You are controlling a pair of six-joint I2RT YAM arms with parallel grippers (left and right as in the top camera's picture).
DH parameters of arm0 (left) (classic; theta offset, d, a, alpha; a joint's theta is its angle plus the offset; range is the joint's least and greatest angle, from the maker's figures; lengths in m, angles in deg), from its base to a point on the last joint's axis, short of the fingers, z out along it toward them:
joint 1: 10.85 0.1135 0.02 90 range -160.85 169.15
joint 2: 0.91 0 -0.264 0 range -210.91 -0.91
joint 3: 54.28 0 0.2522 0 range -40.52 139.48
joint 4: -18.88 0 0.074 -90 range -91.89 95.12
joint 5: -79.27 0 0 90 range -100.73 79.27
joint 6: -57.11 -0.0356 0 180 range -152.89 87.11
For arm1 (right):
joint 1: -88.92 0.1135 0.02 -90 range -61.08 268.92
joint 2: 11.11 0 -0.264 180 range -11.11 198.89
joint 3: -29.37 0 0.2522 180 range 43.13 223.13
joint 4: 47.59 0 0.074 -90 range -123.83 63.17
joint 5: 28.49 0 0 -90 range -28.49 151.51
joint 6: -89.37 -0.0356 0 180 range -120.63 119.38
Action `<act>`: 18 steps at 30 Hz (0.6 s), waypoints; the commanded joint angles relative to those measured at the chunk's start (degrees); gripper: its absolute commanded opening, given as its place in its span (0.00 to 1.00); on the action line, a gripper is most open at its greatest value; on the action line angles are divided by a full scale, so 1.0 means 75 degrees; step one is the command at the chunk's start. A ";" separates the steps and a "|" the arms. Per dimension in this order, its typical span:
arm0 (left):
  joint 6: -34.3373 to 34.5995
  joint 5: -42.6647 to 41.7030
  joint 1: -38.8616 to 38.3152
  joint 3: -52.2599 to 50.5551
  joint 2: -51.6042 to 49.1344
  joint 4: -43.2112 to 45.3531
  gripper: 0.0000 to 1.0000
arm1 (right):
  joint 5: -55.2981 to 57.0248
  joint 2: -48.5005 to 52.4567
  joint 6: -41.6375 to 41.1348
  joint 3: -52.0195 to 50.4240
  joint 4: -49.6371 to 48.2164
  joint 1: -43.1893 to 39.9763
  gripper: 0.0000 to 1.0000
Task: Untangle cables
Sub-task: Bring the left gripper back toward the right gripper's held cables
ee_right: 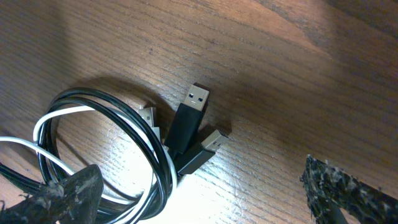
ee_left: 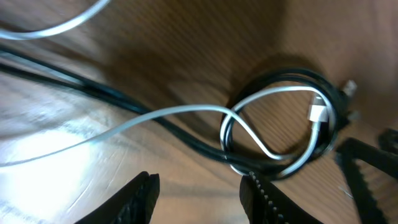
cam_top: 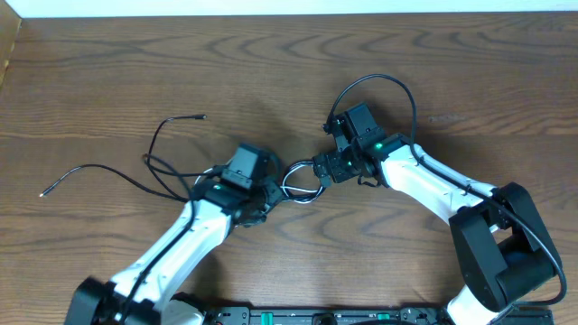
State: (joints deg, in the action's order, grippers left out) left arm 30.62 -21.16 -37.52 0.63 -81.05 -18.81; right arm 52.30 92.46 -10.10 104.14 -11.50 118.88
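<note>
A small ring of thin black and white cables [cam_top: 302,185] is laid on the brown wooden table [cam_top: 271,63]. The left gripper [cam_top: 274,197] is set just left of the ring, its jaws partly apart, with nothing seen between them. The right gripper [cam_top: 321,168] is held just right of the ring, jaws spread wide. Two flat black plugs [ee_right: 189,124] are seen just beside the ring. Two loose black cable ends [cam_top: 194,117] are stretched far left of the ring.
</note>
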 commanded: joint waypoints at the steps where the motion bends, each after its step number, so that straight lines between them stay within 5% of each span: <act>1: 0.0408 0.0466 -0.0134 0.0003 -0.0568 0.0169 0.49 | -0.0023 -0.0058 0.0192 -0.0052 -0.0029 0.0070 0.99; 10: 0.0405 0.0679 -0.0134 0.0003 -0.1603 0.0571 0.48 | -0.0023 -0.0058 0.0192 -0.0052 -0.0009 0.0070 0.99; 18: 0.0332 0.1008 -0.0134 -0.0003 -0.1979 0.0574 0.21 | -0.0023 -0.0058 0.0192 -0.0052 -0.0003 0.0070 0.99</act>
State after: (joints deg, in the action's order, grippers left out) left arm 33.39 -16.16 -38.42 2.16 -92.43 -13.71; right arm 52.32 92.46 -9.29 104.14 -11.57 118.88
